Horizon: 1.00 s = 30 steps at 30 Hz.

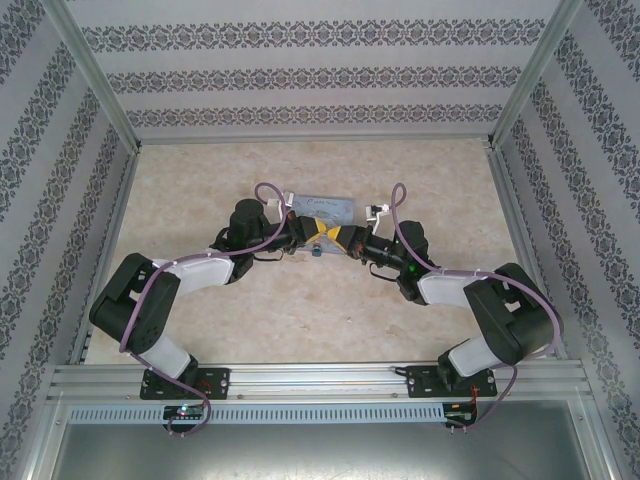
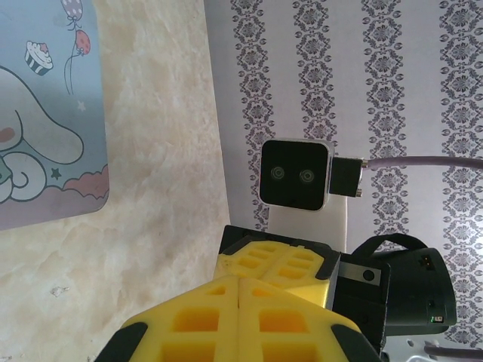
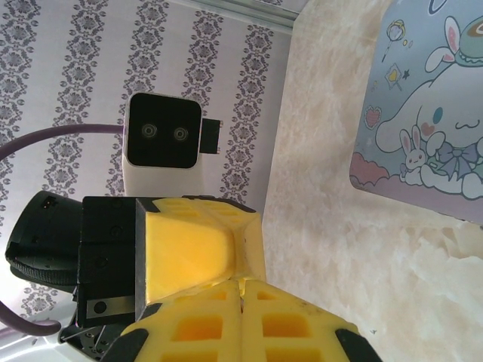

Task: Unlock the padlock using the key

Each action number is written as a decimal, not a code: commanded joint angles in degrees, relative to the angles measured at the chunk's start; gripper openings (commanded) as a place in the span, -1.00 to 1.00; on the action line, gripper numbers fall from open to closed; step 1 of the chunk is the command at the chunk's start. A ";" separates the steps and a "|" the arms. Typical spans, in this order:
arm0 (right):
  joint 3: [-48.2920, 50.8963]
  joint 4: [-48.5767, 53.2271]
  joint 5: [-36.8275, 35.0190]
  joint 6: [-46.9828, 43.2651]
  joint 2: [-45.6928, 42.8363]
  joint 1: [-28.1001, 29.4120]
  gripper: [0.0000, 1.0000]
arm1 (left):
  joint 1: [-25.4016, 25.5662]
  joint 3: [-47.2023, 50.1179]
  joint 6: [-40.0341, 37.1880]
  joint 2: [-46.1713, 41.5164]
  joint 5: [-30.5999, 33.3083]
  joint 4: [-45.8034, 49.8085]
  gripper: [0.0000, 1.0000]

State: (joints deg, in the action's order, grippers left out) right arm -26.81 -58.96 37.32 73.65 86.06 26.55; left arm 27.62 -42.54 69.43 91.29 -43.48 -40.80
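While the left gripper [image 1: 316, 232] and right gripper [image 1: 342, 240] meet tip to tip at centre frame, over the cartoon tin [image 1: 322, 208], both have their jaws pressed together. Whether either pinches the key I cannot tell. The padlock [image 1: 314, 252] seems to be the teal speck just beneath them. A handover from the left gripper to the right looks to be the step in hand, and next comes key insertion, then a twist.

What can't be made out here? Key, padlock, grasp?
Key: too small to find in top view; left gripper and right gripper meet over that spot.
Padlock: teal speck below them in top view; shackle state unreadable.
Grasp: in both wrist views shut yellow fingers hide anything pinched.
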 commanded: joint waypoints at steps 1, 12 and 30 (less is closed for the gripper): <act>0.35 -3.18 -0.73 0.18 0.54 0.97 -1.00 | -0.59 0.79 0.35 0.47 -0.16 -2.70 -1.00; -0.38 -1.83 -3.21 1.43 4.14 -2.80 -1.00 | -2.22 6.95 -8.36 -8.17 6.60 9.56 0.55; -4.61 -3.68 -7.34 2.36 14.94 -3.69 -1.00 | 5.11 7.40 -39.26 -0.56 19.36 20.83 0.28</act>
State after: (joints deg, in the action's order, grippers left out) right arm -29.98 -59.88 31.40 76.01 99.68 23.00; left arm 31.68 -35.35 34.59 88.55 -26.89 -16.14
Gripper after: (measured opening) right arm 0.064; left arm 0.642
